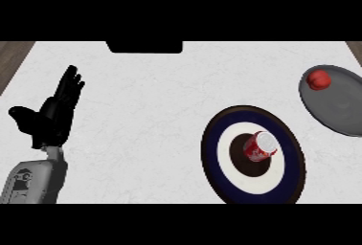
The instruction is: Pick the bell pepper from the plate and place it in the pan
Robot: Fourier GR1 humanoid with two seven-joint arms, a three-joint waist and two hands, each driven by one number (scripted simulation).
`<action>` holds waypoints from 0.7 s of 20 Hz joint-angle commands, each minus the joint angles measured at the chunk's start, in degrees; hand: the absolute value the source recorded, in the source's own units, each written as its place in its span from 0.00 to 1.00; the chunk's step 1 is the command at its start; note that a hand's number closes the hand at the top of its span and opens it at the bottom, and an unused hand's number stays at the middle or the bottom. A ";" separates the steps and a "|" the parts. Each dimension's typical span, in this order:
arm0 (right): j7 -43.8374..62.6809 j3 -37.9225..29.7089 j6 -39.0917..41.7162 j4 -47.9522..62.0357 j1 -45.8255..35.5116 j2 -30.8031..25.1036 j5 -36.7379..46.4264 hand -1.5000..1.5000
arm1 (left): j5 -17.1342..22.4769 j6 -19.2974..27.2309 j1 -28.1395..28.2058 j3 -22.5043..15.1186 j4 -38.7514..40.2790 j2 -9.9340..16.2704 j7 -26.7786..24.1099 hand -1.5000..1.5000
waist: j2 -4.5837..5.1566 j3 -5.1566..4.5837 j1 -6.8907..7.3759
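Note:
A red, rounded bell pepper (320,79) lies inside the grey pan (339,107) at the right edge of the counter, near the pan's far rim. The round plate (216,143), with a dark blue rim, white ring and dark centre, sits left of the pan. On the plate's centre stands a red cylinder with a pale end, like a can (260,146), upright. My left hand (53,115) stands open at the far left, fingers up, well away from both plate and pan. My right hand does not show.
A dark rectangular object (144,46) sits at the counter's far edge. Wooden floor shows past the counter's left corner (13,57). The white countertop (141,119) stretches between my left hand and the plate.

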 commanded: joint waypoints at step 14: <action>-3.59 -1.66 26.54 -17.37 24.58 -3.39 -13.43 0.00 | -0.64 0.98 3.65 -0.66 -5.55 -0.87 3.77 0.50 | -1.06 -0.42 -2.33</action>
